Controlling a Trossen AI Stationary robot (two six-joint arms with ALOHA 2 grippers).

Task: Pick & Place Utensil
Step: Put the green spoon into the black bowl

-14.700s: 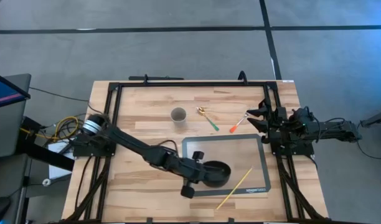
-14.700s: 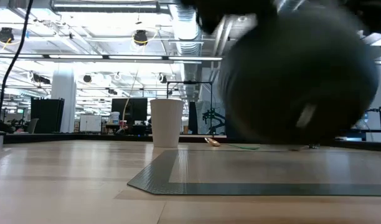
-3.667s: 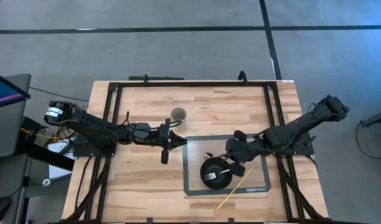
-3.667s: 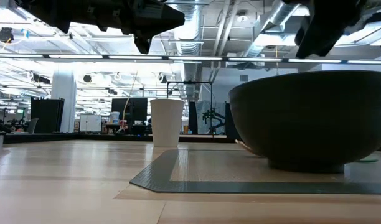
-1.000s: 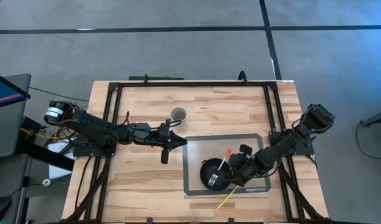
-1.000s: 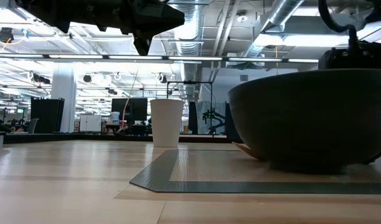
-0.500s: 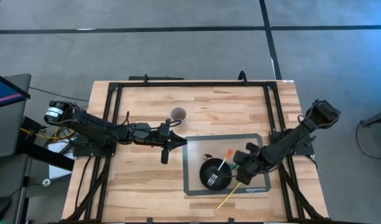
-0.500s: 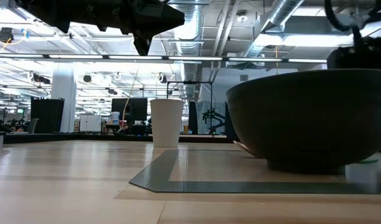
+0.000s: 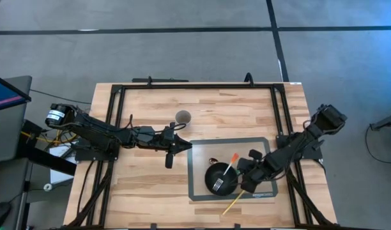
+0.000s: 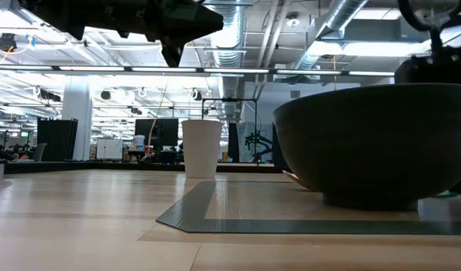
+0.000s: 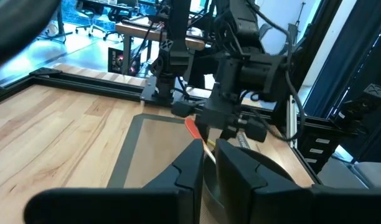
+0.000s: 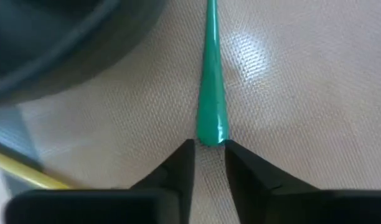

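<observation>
On the grey mat [image 9: 199, 148] at the middle of the wooden table [image 9: 144, 198] stands one black bowl [image 9: 220, 177], holding one utensil: a fork [image 9: 216, 183] whose orange handle leans over its rim. The right gripper [image 9: 245, 178] is low on the mat just beside the bowl. In the right wrist view its fingers [image 12: 178, 167] stand a narrow gap apart at the end of one green handle [image 12: 211, 93], which lies flat on the mat next to the bowl's wall [image 12: 60, 37]; whether they grip the tip cannot be told. One yellow stick [image 9: 237, 199] lies across the mat's near edge, partly on the bare wood, and its end shows in the right wrist view [image 12: 19, 168]. A small gold-coloured object [image 9: 212, 160] sits on the mat just beyond the bowl. One paper cup [image 9: 183, 117] stands upright on the wood, apart from the mat. The left gripper [image 9: 177, 145] hangs above the table near the mat's left corner, its fingers [image 11: 231, 174] close together and empty. In the low view the bowl [image 10: 373, 143] fills the right side, the cup [image 10: 201, 147] farther back to its left.
</observation>
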